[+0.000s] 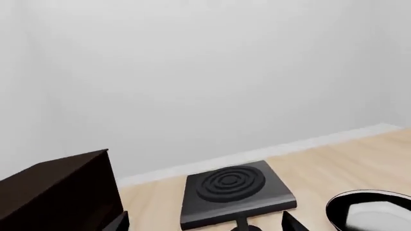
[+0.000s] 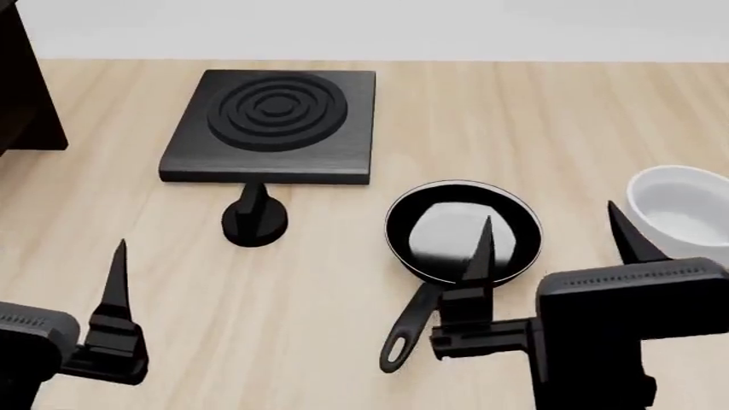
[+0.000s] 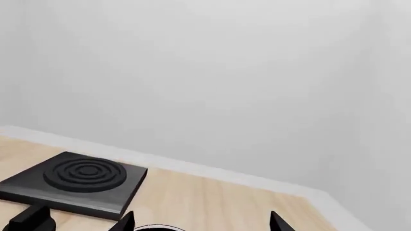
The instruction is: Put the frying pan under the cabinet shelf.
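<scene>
On the pale wooden surface (image 2: 547,111), the frying pan (image 2: 462,229) is seen near the middle, upright, with nothing held in its glossy grey-white base; its long black handle is pointed toward the robot. In front of the pan and to its right, the right pincer (image 2: 555,235) is held with its two pointed fingers spread wide apart, nothing between them. A white bowl (image 2: 681,209) is set to the right of the pan, apart from it, and no contents can be seen in it. Beyond the pan, a square black hob (image 2: 273,124) with concentric rings is laid flat, with a small black knob (image 2: 254,220) standing before it. The cabinet shelf (image 2: 26,85) is glimpsed at the far left edge, well apart from the pan. Both fingers of the left pincer (image 2: 114,282) are shown spread wide apart, so it is open and empty.
</scene>
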### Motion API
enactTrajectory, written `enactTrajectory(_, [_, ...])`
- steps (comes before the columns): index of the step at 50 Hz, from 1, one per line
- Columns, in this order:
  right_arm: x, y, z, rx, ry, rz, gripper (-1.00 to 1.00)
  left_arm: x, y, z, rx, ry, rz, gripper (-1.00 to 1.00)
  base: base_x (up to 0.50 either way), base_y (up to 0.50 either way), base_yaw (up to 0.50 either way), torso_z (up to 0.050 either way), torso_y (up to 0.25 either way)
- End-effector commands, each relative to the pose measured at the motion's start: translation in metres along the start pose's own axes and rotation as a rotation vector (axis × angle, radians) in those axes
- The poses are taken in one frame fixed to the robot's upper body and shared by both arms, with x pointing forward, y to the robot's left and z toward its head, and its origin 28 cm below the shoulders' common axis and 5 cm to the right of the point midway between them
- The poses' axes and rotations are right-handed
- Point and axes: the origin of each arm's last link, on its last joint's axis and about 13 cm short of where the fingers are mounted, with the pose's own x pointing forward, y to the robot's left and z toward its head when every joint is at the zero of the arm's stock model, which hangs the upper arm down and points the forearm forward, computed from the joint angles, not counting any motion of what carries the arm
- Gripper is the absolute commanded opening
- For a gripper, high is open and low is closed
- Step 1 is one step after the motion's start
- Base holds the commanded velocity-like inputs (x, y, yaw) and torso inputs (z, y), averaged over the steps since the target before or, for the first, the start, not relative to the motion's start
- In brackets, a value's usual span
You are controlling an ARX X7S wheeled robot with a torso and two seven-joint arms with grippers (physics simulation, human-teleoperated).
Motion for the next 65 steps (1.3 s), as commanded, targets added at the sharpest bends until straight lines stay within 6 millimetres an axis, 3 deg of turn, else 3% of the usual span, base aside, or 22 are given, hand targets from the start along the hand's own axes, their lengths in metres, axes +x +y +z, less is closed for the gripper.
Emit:
enactTrajectory(1, [0.021, -0.019, 0.028, -0.054, -0.057, -0.033, 1.00, 0.010, 0.012, 0.027, 0.044, -0.058, 0.019, 1.00, 0.00, 0.00, 0.00, 0.000, 0.000])
enactTrajectory(15, [0.043, -0.037, 0.062, -0.121, -0.099, -0.039, 1.00, 0.024, 0.027, 0.061, 0.087, -0.119, 0.043, 1.00, 0.00, 0.00, 0.00, 0.000, 0.000])
enactTrajectory(27, [0.063, -0.048, 0.096, -0.179, -0.122, -0.025, 1.00, 0.034, 0.043, 0.103, 0.133, -0.174, 0.052, 1.00, 0.00, 0.00, 0.00, 0.000, 0.000])
enactTrajectory(40, [0.076, -0.046, 0.122, -0.199, -0.159, 0.002, 1.00, 0.041, 0.057, 0.147, 0.134, -0.241, 0.054, 1.00, 0.00, 0.00, 0.00, 0.000, 0.000])
enactTrajectory(49, [0.084, -0.046, 0.141, -0.213, -0.189, 0.020, 1.00, 0.048, 0.062, 0.161, 0.144, -0.253, 0.059, 1.00, 0.00, 0.00, 0.00, 0.000, 0.000])
enactTrajectory(54, [0.085, -0.047, 0.143, -0.196, -0.198, 0.031, 1.00, 0.048, 0.063, 0.171, 0.142, -0.272, 0.053, 1.00, 0.00, 0.00, 0.00, 0.000, 0.000])
enactTrajectory(65, [0.080, -0.048, 0.145, -0.209, -0.216, 0.028, 1.00, 0.045, 0.062, 0.175, 0.157, -0.287, 0.053, 1.00, 0.00, 0.45, 0.00, 0.000, 0.000])
